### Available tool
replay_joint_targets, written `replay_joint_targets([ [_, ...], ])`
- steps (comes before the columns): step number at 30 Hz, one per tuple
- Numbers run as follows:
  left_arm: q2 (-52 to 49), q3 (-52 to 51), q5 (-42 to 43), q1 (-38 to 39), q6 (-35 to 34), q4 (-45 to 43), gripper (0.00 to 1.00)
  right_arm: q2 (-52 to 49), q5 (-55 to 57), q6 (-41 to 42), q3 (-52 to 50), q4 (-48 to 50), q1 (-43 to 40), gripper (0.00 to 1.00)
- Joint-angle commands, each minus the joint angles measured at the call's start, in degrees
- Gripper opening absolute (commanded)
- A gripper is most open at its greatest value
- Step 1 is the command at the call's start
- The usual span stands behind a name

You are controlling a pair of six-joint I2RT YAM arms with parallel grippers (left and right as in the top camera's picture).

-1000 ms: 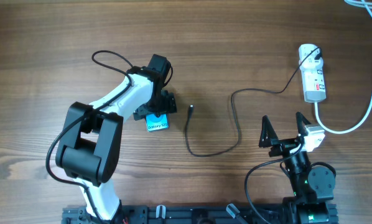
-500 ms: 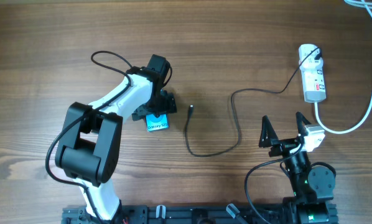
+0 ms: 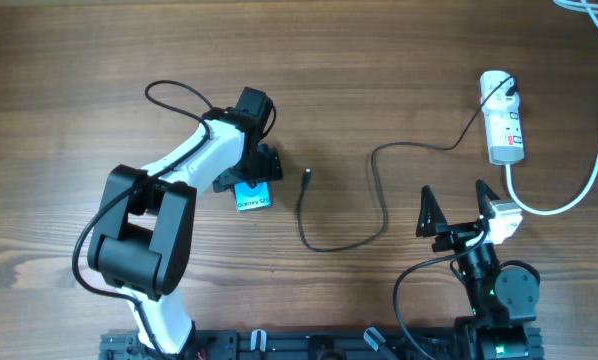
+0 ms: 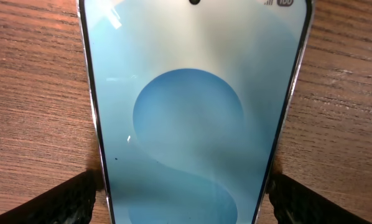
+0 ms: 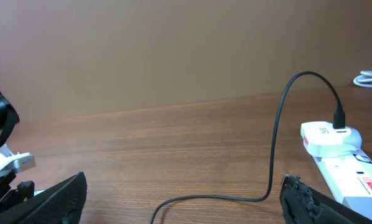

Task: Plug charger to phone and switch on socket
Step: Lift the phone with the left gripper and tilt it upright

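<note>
The phone [image 3: 251,198], cyan screen up, lies flat on the table at centre left. My left gripper [image 3: 249,180] straddles it. In the left wrist view the phone [image 4: 192,106] fills the gap and both fingers [image 4: 68,202] press against its long edges. The charger, a thin black cable [image 3: 381,205], loops across the middle; its small plug tip [image 3: 307,176] lies free just right of the phone, and its other end is plugged into the socket [image 3: 503,128] at the far right. My right gripper [image 3: 457,206] hovers open near the front, the cable [image 5: 276,162] ahead and the socket [image 5: 344,162] to its right.
A thick white cord [image 3: 579,195] runs from the socket round the right side and off the top right corner. The left arm's white links [image 3: 179,155] reach over the table's left half.
</note>
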State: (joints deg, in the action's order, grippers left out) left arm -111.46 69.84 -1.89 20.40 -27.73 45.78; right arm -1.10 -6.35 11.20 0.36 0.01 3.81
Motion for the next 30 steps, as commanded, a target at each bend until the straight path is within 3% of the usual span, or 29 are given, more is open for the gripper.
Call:
replay_joint_targets([
  [1, -1.2, -1.7, -0.2, -0.6, 0.3, 0.3, 0.93, 0.7, 0.7, -0.7, -0.1, 0.3, -0.3, 1.00],
  [6, -1.2, -1.7, -0.1, -0.6, 0.3, 0.3, 1.00, 0.7, 0.7, -0.7, -0.1, 0.3, -0.3, 1.00],
  [17, -1.2, -1.7, -0.1, -0.6, 0.3, -0.2, 0.99, 0.7, 0.7, -0.7, -0.1, 0.3, -0.3, 1.00],
  [21, -1.2, -1.7, -0.1, -0.6, 0.3, -0.1, 0.83, 0.7, 0.7, -0.7, -0.1, 0.3, -0.3, 1.00],
  [26, -1.2, -1.7, 0.0, -0.6, 0.3, 0.0, 0.71, 0.7, 0.7, -0.7, -0.1, 0.3, -0.3, 1.00],
  [30, -1.0, -1.7, 1.0, -0.8, 0.3, 0.0, 0.70, 0.7, 0.7, -0.7, -0.1, 0.3, -0.3, 1.00],
])
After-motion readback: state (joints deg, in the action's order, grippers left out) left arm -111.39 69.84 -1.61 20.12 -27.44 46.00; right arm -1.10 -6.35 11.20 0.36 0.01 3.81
